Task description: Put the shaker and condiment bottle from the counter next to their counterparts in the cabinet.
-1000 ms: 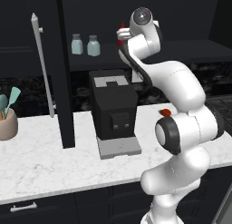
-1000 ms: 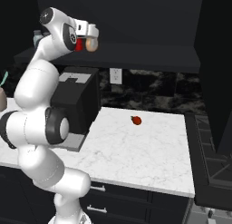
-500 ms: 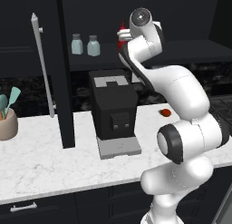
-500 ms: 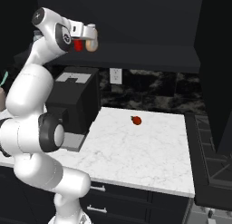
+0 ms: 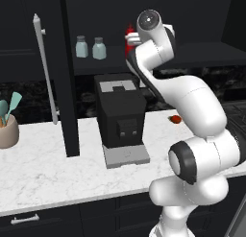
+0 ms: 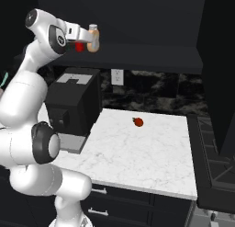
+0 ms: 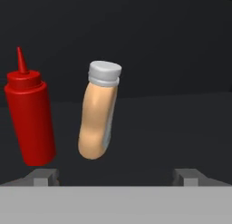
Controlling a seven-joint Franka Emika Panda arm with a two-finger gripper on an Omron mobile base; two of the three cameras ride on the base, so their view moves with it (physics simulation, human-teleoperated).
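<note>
Fingers point(image 7: 45, 177) stand spread and empty just short of the orange bottle point(image 7: 98, 112), which leans beside the red bottle point(image 7: 31, 123) on the cabinet shelf point(image 5: 202, 53), so placing looks finished and backing straight out comes next.

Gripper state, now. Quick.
Gripper: open, fingers wide apart, holding nothing. The condiment bottle stands tilted ahead of it, beside the red bottle.
</note>
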